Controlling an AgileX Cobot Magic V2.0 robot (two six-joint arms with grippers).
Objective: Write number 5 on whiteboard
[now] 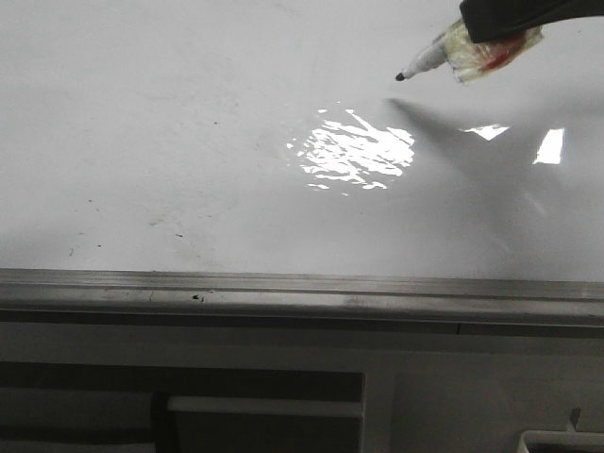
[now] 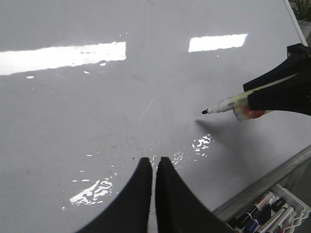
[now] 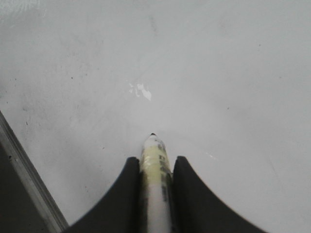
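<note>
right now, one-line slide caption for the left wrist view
Right gripper holds an uncapped marker tip-down near the unmarked whiteboard; left gripper shut.

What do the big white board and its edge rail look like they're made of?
The large glossy white whiteboard looks like coated, smooth board: it mirrors the lights as sharp glare. The grey edge rail looks like brushed metal, probably aluminium, dull and streaked.

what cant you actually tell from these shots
- Exactly how high the marker tip hovers over the whiteboard: no view settles it.
- Right gripper: cut off by the front view's top edge.
- Pens in the tray: cut by the left wrist view's edge, labels too small.
</note>
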